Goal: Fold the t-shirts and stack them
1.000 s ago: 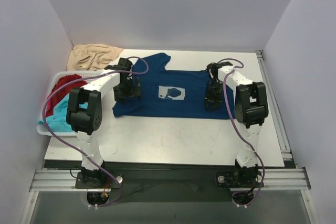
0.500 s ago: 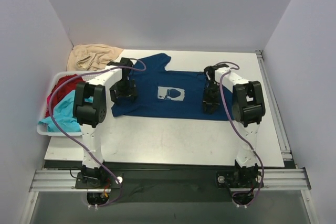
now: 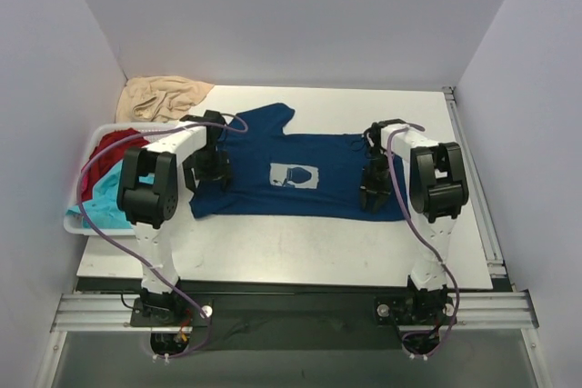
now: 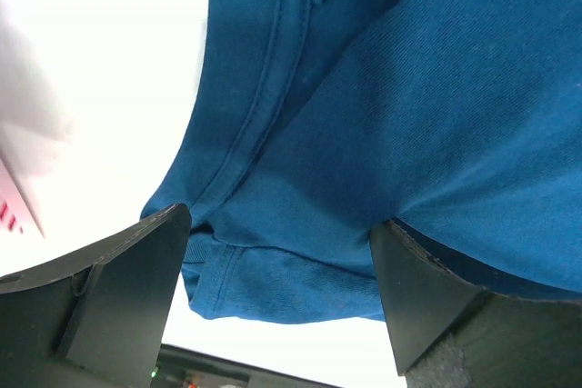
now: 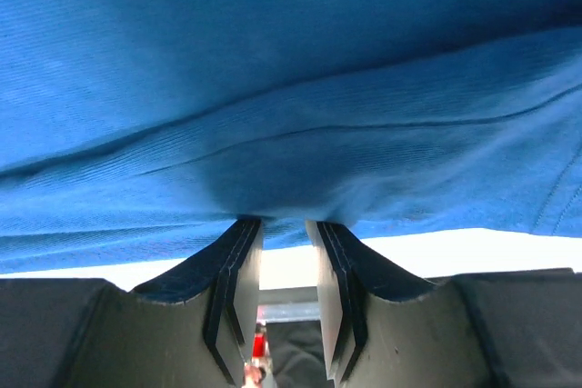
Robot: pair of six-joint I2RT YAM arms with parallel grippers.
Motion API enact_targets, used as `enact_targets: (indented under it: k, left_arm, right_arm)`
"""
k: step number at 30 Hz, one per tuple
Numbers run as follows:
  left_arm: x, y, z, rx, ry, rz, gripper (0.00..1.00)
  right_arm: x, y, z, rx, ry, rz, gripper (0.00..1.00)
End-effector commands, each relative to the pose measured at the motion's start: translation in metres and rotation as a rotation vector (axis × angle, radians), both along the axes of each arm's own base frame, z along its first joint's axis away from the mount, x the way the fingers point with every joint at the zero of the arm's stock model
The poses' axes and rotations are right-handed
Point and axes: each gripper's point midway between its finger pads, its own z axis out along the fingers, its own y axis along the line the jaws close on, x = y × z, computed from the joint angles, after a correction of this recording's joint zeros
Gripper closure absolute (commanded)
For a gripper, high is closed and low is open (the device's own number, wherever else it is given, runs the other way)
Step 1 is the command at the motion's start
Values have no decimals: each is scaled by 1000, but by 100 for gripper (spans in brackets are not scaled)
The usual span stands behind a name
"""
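While left pincer [image 4: 277, 224] gapes over navy t-shirt [image 3: 336, 163], right pincer [image 5: 282, 223] meets hem; grip unclear.

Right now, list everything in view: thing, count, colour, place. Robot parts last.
Navy blue short-sleeved cloth t-shirt, pale square print: 1, navy, spread flat mid-table.
Red crumpled cloth shirt: 1, red, in the basket.
Turquoise crumpled cloth shirt: 1, turquoise, in the basket.
White plastic basket: 1, white, table's left edge.
Beige crumpled cloth: 1, beige, far left corner.
White table: 1, white, under everything.
Arms: 2, white and black, left and right, over the shirt's ends.
Left tool: 1, black, open over the shirt's left end.
Right tool: 1, black, part open on the shirt's right end.
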Motion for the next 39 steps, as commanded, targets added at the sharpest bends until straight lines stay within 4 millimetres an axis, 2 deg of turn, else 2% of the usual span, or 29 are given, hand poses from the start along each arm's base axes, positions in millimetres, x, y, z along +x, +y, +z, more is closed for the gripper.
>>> enact_targets:
  k: [1,8,11,13,16,20,21,23,24,25,27,28,30,31,32,34,36,37,38,39]
  left_arm:
    - [-37,31,8,104,78,7,10]
    - [-82,32,27,88,104,-1,10]
    - [-93,30,29,70,114,-1,10]
    - [-93,29,33,67,108,-6,10]
    - [-75,28,46,68,42,-7,10]
    - [-35,13,69,3,-81,-10,10]
    - [-13,3,82,-40,-154,-13,10]
    - [10,-9,88,-89,-207,-26,10]
    - [22,-17,91,-123,-231,-31,9]
    - [43,-24,98,-146,-271,-39,10]
    - [65,-34,101,-184,-308,-45,10]
    - [86,-42,101,-207,-338,-51,10]
    - [108,-52,98,-241,-367,-58,10]
    - [118,-56,79,-245,-342,-58,10]
    - [135,-61,86,-265,-386,-65,11]
    - [158,-74,71,-304,-396,-97,17]
    - [175,-87,62,-361,-420,-126,25]
    - [182,-92,47,-377,-415,-136,27]
    - [195,-94,52,-383,-459,-141,27]
    - [203,-96,45,-389,-469,-146,28]
  right_arm:
    - [-33,-39,4,-154,112,52,71]
    - [-53,-41,11,-154,144,48,71]
    - [-67,-42,12,-154,164,46,71]
    - [-72,-41,13,-148,170,43,71]
    - [-72,-41,18,-154,145,49,71]
    - [-54,-36,31,-154,65,37,72]
    - [-45,-33,37,-152,33,34,72]
    - [-33,-29,47,-143,-17,29,72]
    - [-21,-27,55,-137,-61,26,71]
    - [-17,-26,60,-134,-77,25,71]
    - [-6,-23,69,-127,-116,16,71]
    - [5,-21,74,-121,-149,16,71]
    - [19,-17,79,-112,-185,9,71]
    - [32,-14,83,-105,-213,5,71]
    - [38,-12,84,-100,-223,2,71]
    - [56,-6,87,-89,-255,-1,71]
    - [65,-3,89,-80,-272,-9,71]
    - [72,-1,88,-77,-281,-11,71]
    - [74,1,89,-74,-284,-10,71]
    - [75,2,87,-74,-281,-6,71]
